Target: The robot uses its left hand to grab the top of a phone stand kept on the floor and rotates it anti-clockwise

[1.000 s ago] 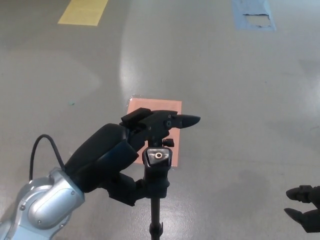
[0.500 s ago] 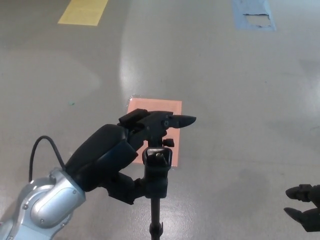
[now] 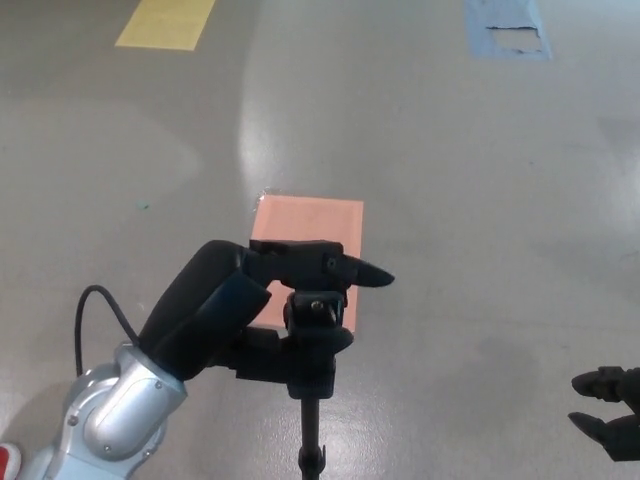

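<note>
While no writing is legible, the left hand (image 3: pixel 215 315) fingers (image 3: pixel 290 262) are closing around the phone stand (image 3: pixel 312 345) top.

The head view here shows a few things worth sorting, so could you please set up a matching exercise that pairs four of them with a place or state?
Things:
1. left hand
2. right hand
3. orange floor patch
4. yellow floor patch

Places or states:
A. far top left of the floor
B. low at the right edge, holding nothing
C. closing around the phone stand
D. on the floor just behind the stand's top

Pairs: 1-C, 2-B, 3-D, 4-A
</note>
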Controlling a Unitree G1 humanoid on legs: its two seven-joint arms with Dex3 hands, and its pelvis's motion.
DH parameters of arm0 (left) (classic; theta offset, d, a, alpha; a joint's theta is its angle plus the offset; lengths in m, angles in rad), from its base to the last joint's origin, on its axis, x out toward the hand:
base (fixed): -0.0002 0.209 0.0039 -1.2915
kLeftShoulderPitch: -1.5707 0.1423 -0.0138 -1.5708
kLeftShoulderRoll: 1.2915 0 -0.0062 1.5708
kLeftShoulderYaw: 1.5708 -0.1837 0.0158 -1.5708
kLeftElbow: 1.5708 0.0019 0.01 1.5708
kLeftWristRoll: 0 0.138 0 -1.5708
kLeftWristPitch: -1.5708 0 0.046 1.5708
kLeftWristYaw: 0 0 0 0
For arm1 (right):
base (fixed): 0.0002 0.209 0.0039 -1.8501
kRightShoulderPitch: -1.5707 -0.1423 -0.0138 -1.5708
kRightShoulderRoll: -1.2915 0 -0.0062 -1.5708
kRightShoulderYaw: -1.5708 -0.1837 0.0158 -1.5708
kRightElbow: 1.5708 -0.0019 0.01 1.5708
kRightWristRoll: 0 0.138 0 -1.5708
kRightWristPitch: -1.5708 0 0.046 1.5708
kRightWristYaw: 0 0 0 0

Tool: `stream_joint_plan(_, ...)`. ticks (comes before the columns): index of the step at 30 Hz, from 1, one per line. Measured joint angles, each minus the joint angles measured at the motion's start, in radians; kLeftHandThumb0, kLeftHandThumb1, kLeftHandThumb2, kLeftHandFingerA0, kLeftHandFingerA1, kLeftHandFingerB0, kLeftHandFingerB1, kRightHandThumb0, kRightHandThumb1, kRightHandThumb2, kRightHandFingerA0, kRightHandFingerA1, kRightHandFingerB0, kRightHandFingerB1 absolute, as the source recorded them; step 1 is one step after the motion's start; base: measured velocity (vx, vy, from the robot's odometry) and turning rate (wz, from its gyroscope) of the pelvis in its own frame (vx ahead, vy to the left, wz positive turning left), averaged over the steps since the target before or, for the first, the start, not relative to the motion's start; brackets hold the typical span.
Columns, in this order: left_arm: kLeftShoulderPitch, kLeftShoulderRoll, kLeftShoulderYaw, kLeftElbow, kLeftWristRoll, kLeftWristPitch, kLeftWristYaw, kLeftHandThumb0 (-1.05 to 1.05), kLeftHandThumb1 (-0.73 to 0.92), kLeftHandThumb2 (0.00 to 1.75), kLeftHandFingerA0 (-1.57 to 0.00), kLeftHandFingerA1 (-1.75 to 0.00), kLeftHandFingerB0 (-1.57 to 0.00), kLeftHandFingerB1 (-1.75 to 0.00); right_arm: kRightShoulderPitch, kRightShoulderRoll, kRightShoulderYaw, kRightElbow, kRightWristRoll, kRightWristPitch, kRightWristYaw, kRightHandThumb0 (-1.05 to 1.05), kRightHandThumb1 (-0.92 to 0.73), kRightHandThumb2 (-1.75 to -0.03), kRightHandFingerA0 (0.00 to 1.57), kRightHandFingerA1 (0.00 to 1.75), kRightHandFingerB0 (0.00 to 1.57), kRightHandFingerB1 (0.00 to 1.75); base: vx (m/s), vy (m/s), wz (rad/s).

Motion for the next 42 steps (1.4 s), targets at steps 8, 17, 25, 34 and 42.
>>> stream_joint_plan(8, 0.0, -0.009, 0.004, 0.016, 0.001, -0.029, 0.03, -0.28, 0.7, 0.62, -0.99, -0.64, -0.88, -0.49, -0.002, -0.001, -0.003, 0.0, 0.0, 0.0, 0.007, -0.54, -0.86, -0.72, 0.15, 0.31, 0.09, 0.18, 0.0, 0.0, 0.0)
stream_joint_plan(17, -0.015, -0.008, 0.004, 0.035, 0.002, -0.049, 0.044, -0.28, 0.69, 0.61, -0.97, -0.73, -0.87, -0.48, -0.027, -0.001, -0.008, 0.0, 0.001, 0.002, 0.013, -0.51, -0.87, -0.65, 0.14, 0.28, 0.07, 0.23, 0.0, 0.0, 0.0)
stream_joint_plan(25, -0.028, -0.014, 0.002, 0.045, -0.03, -0.052, 0.031, -0.24, 0.69, 0.6, -1.01, -0.47, -0.93, -0.48, -0.034, -0.002, -0.012, 0.003, 0.001, 0.002, 0.014, -0.52, -0.87, -0.65, 0.15, 0.29, 0.05, 0.25, 0.0, 0.0, 0.0)
stream_joint_plan(34, -0.025, -0.044, 0.002, -0.007, -0.125, 0.058, -0.03, -0.18, 0.68, 0.6, -1.03, -0.48, -0.92, -0.49, -0.035, -0.001, -0.012, 0.002, 0.0, 0.002, 0.014, -0.52, -0.87, -0.65, 0.15, 0.29, 0.05, 0.24, 0.0, 0.0, 0.0)
stream_joint_plan(42, -0.025, -0.066, 0.006, -0.035, -0.207, 0.157, -0.077, -0.15, 0.66, 0.61, -1.02, -0.49, -0.92, -0.5, -0.035, -0.001, -0.012, 0.002, 0.0, 0.001, 0.014, -0.53, -0.87, -0.65, 0.16, 0.29, 0.04, 0.25, 0.0, 0.0, 0.0)
